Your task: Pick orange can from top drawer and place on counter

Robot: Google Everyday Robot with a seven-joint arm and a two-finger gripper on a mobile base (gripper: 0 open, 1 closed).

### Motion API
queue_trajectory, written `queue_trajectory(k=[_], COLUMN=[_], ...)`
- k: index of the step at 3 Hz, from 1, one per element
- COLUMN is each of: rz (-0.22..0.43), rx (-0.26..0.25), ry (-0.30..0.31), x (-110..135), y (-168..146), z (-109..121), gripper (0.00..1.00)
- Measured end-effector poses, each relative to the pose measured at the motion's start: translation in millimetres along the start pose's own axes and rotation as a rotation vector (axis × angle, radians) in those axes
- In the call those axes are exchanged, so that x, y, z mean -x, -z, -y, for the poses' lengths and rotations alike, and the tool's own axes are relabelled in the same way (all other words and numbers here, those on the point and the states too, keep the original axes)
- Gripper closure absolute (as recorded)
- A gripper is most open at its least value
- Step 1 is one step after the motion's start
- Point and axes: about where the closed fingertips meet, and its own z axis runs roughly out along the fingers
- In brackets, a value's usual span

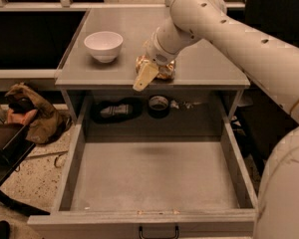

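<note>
gripper (153, 71) at orange can (166, 71) | orange can on counter (209, 63), front edge | top drawer (154, 176) open | white bowl (103, 45) on counter

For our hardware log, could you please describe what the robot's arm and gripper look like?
The arm is a thick, smooth, off-white tube with rounded joints and a few small dark dots along it; no loose cables show. The gripper, over the front edge of the counter at the orange can, is pale yellow.
</note>
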Motion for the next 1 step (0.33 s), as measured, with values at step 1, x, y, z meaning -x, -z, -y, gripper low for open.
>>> queue_trajectory(k=[1], rz=[0.000], rx=[0.000], ry=[0.000], x=[0.0], y=[0.0], z=[0.0], gripper=[0.00])
